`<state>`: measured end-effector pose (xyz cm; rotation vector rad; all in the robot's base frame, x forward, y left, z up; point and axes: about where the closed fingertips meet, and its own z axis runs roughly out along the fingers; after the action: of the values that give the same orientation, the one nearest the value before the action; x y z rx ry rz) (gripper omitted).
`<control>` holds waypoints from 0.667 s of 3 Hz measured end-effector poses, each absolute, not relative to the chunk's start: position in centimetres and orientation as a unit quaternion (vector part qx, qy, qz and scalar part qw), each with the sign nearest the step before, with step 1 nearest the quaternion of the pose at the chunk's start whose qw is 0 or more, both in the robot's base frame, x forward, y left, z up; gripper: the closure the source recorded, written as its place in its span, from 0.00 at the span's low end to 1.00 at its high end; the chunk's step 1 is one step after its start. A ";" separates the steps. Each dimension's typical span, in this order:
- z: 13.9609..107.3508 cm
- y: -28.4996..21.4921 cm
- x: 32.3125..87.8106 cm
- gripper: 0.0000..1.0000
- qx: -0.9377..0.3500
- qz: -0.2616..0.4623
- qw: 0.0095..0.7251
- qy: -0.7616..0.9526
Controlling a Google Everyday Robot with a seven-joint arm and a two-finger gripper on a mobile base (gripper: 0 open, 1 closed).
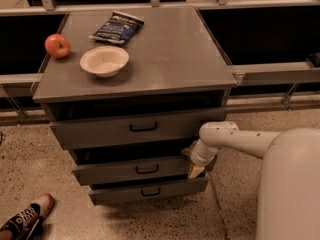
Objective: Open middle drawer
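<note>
The grey cabinet has three drawers stacked one above another. The middle drawer (115, 171) has a small black bar handle (147, 169) and stands a little way out, with a dark gap above its front. My gripper (195, 170) is at the right end of this drawer's front, on the end of the white arm (235, 138) that reaches in from the right. What the gripper touches is the drawer's front.
The top drawer (100, 130) and lowest drawer (120, 194) also stand slightly out. On the cabinet top (170, 54) lie a red apple (57, 45), a white bowl (104, 60) and a blue chip bag (116, 27). A shoe (25, 218) is on the floor at the lower left.
</note>
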<state>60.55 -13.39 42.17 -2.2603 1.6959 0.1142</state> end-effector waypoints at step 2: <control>43.8 -13.4 60.6 0.17 -0.789 0.040 0.156 0.592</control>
<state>60.57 -13.38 43.76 -2.2604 1.6959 0.1142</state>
